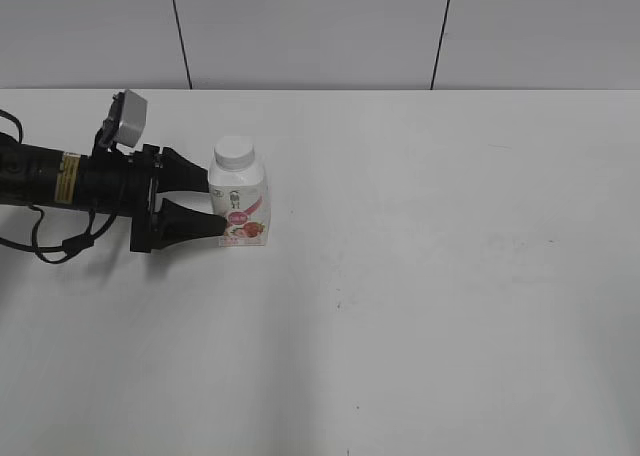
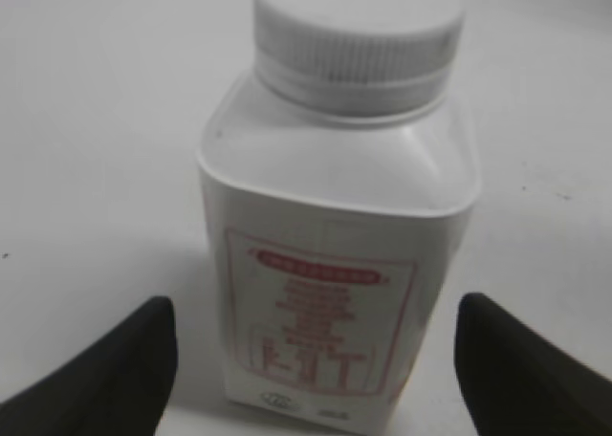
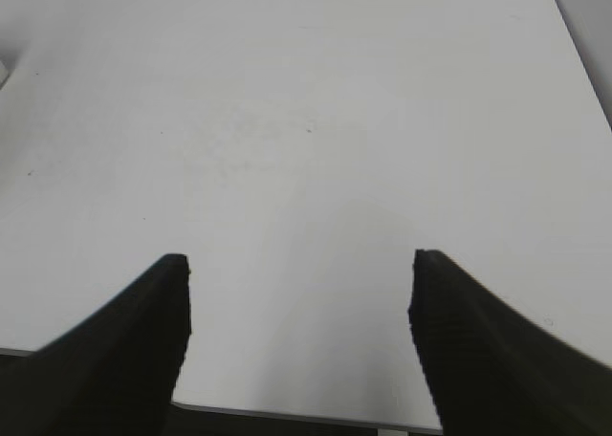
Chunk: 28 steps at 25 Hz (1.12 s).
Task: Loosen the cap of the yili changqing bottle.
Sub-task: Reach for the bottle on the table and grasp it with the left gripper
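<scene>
Bottle (image 1: 241, 198) stands upright on your desk (image 1: 420, 276), left fingers (image 2: 86, 374) spread beside its lower body, right fingers (image 3: 124, 350) spread over nothing. Likely light, slick plastic: clamp the body, twist the ribbed cap (image 2: 356, 34).

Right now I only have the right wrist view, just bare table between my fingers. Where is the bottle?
Observer: The yili changqing bottle stands upright on the table's left side, far from your right gripper.
Operator: Is the left arm near it?
Observer: Yes, the left gripper is open with one finger on each side of the bottle's body; the left wrist view shows gaps, no contact.
Operator: Is the cap on?
Observer: The cap sits on the neck, with nothing touching it.
</scene>
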Tool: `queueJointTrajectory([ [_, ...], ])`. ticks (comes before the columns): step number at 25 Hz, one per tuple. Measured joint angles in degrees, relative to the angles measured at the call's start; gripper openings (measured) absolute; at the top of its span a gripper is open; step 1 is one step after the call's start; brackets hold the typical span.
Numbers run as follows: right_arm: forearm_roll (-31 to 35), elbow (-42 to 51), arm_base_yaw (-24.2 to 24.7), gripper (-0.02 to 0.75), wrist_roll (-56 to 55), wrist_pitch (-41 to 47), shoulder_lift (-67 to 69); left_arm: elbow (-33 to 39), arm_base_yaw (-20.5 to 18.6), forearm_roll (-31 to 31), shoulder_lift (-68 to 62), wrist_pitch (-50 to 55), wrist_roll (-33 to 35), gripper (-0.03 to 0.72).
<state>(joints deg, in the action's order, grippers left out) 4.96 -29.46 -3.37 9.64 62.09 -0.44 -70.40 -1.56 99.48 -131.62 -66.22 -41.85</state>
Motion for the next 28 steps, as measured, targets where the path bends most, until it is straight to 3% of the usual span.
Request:
queueJointTrajectory([
  [24, 0.0, 0.0, 0.0, 0.566, 0.0, 0.0, 0.0, -7.14, 4.53, 0.34, -7.03, -2.7, -0.14, 0.547],
  [28, 0.0, 0.0, 0.0, 0.566, 0.0, 0.0, 0.0, -7.18, 4.53, 0.1, -7.08, -2.58, -0.14, 0.498],
])
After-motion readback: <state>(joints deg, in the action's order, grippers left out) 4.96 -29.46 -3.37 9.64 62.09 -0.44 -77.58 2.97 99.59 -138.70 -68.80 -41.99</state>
